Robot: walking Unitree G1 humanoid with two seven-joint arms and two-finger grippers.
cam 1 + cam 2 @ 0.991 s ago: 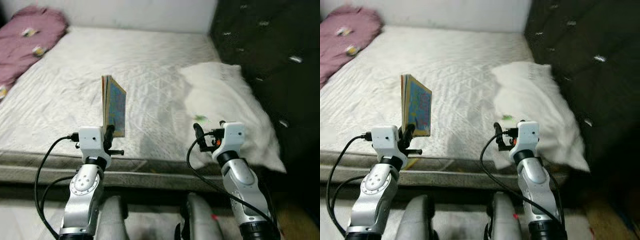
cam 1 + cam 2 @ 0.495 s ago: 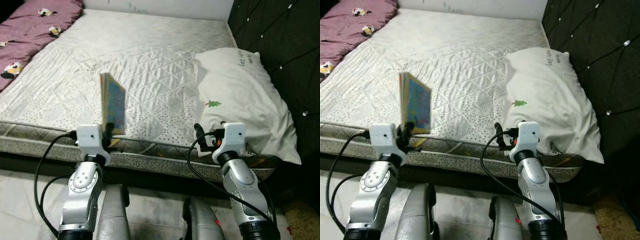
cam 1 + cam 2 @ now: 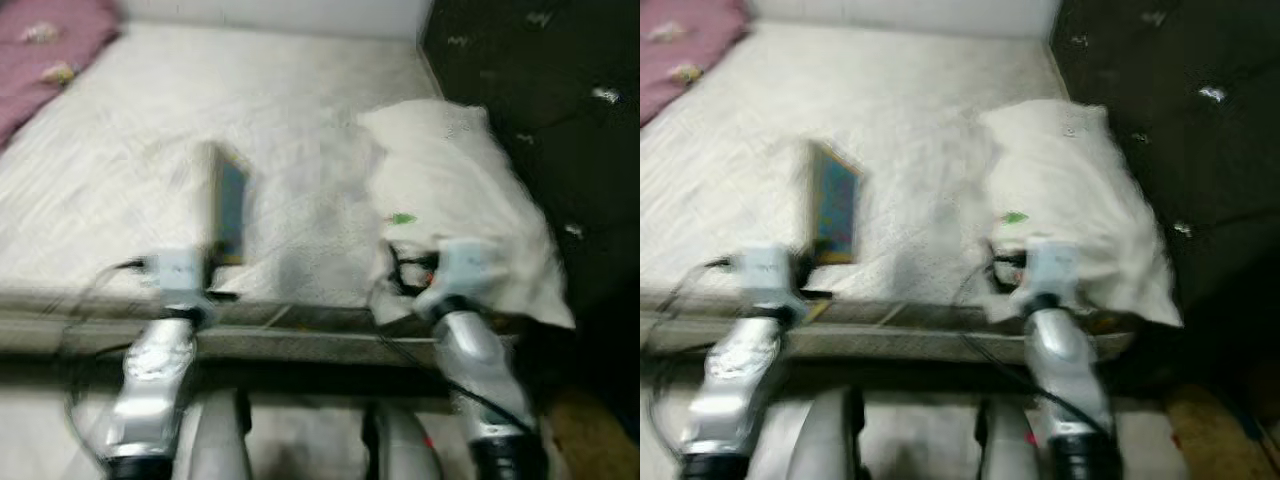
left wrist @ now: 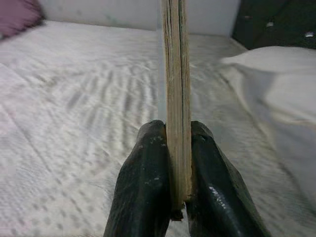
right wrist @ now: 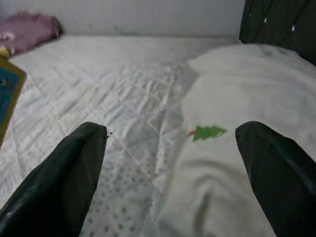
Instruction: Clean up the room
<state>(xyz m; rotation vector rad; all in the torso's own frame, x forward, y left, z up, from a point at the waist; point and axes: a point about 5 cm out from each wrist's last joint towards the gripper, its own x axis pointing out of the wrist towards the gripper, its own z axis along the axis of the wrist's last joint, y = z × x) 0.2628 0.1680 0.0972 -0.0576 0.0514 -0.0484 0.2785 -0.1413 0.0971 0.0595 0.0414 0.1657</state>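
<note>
A thin colourful book (image 3: 229,215) stands upright over the near edge of the bed, with my left gripper (image 4: 170,195) shut on its lower edge. Seen edge-on in the left wrist view, the book (image 4: 174,89) sits squeezed between the two black fingers (image 4: 143,187). My right gripper (image 5: 170,163) is open with nothing between its fingers, held well above the mattress beside the white pillow (image 3: 455,205). The head views are blurred by motion.
A white quilted mattress (image 3: 150,130) spreads ahead, its front edge (image 3: 300,330) close to my arms. A purple blanket (image 3: 45,50) lies at the far left. A dark tufted headboard (image 3: 540,90) runs along the right. The pillow bears a small green tree print (image 5: 208,132).
The camera has shifted and the picture has blurred; the bed's view has moved between frames. The book stays upright in my left gripper, and the right gripper stays open by the pillow.
</note>
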